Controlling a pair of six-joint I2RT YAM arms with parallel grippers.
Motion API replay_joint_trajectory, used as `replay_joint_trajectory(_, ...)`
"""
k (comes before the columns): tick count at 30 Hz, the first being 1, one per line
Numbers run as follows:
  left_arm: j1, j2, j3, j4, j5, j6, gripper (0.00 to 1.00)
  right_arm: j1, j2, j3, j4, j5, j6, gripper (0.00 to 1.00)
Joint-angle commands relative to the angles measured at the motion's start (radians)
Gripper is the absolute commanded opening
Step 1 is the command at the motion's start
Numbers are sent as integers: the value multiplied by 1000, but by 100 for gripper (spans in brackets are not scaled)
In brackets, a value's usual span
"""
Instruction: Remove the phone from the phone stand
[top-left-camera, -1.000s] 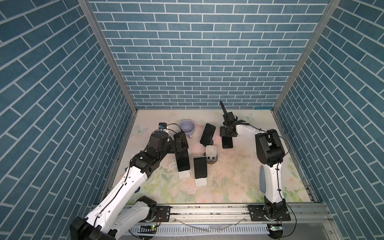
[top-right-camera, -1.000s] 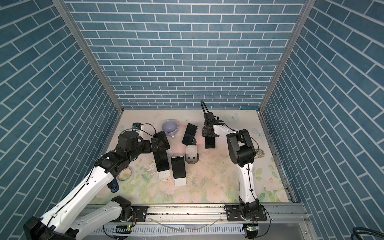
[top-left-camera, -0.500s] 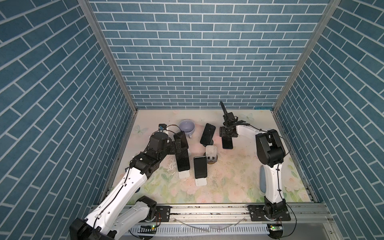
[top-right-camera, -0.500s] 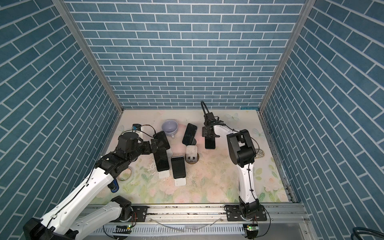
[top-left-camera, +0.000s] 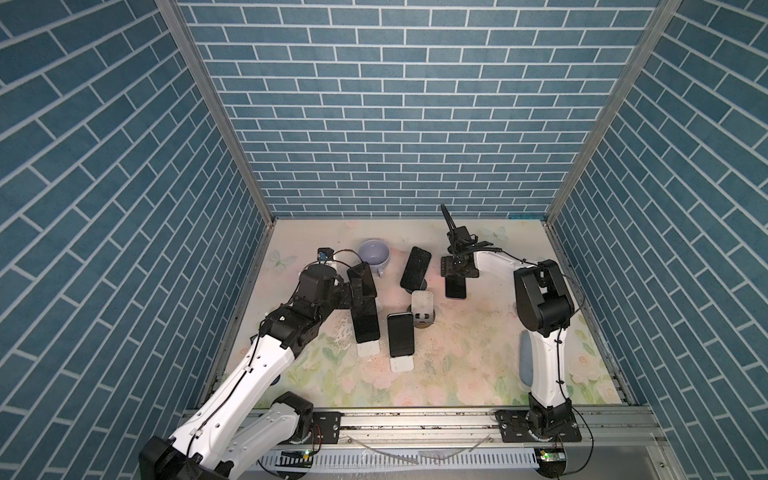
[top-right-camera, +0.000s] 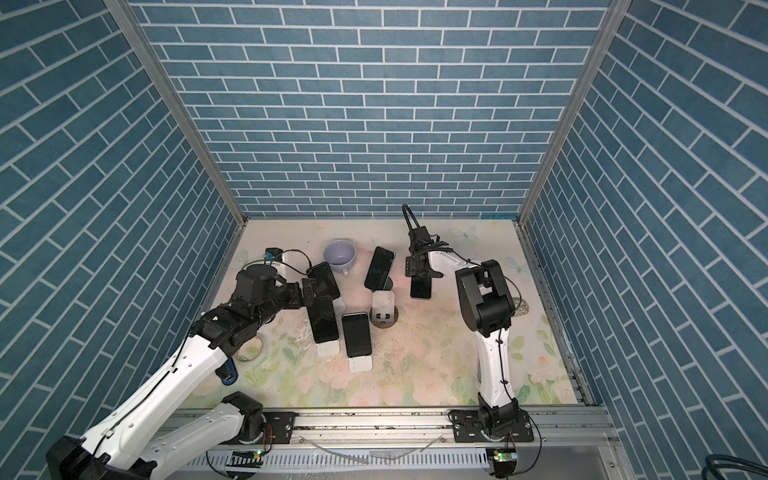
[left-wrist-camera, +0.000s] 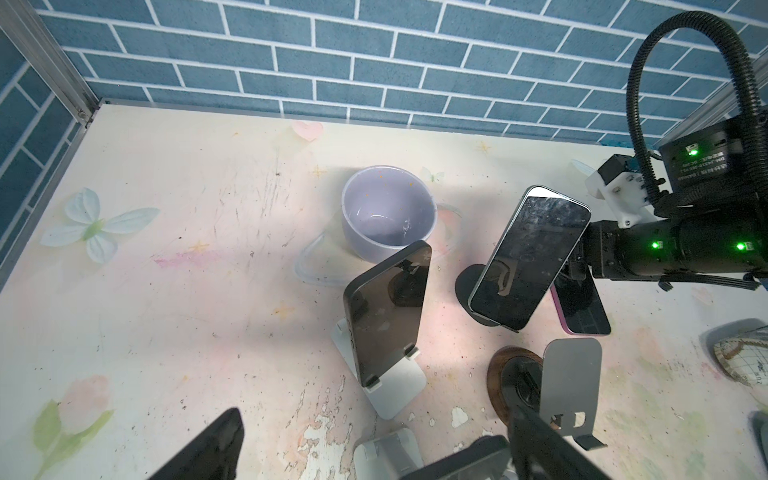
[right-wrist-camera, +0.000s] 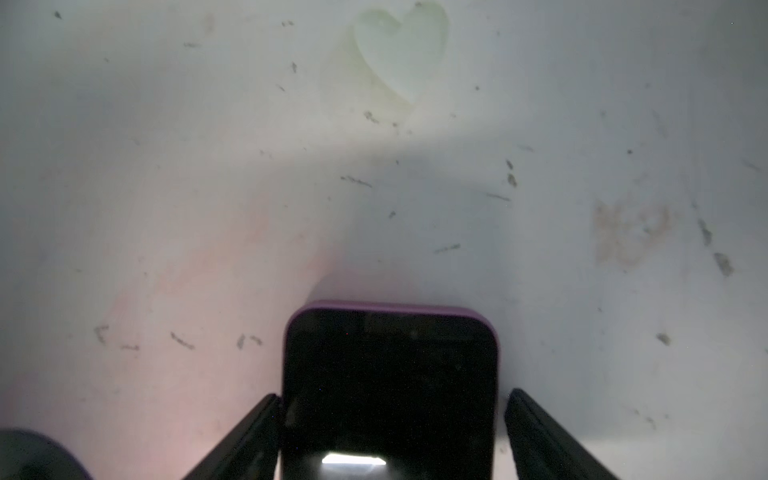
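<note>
A purple-cased phone (right-wrist-camera: 390, 374) lies flat on the table, also visible in a top view (top-left-camera: 456, 286). My right gripper (right-wrist-camera: 392, 397) stands open astride its end, with a gap at one finger (right-wrist-camera: 536, 436). My left gripper (top-left-camera: 358, 291) is open with nothing held, beside a phone on a white stand (top-left-camera: 365, 322). Between its fingers (left-wrist-camera: 216, 444) I see a stand part and a phone's edge (left-wrist-camera: 457, 461). Other phones rest on a white stand (left-wrist-camera: 386, 311), a black round stand (left-wrist-camera: 530, 257) and a front white stand (top-left-camera: 401, 334).
A lavender mug (top-left-camera: 374, 253) stands behind the phones. An empty grey stand on a round wooden base (top-left-camera: 422, 305) sits mid-table. Blue brick walls close in the back and both sides. A metal rail (top-left-camera: 415, 419) runs along the front.
My right gripper's jaws have spread apart from the purple-cased phone, which stays lying on the table. The left arm has barely moved.
</note>
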Motion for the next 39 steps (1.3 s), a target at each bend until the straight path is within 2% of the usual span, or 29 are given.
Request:
replay_joint_trajectory(1,-5,-22,-7,4,9,-1,100,3,-115,-18,-72,57,45,87)
replay_joint_trajectory(6,-6,-28,-11,11,11,-7,100,39,-223,-53,-89,38,71,93)
replay_joint_trajectory(14,-6,-23,-13,12,23,1,100,166,-330,-94,-114,-2,111,93)
replay_joint_trajectory(22,-5,-12,-13,7,16,5,100,256,-347,-117,-137,-33,178,93)
replay_joint_trajectory(39,-6,-7,-18,8,17,1,100,348,-329,-148,-130,-84,236,95)
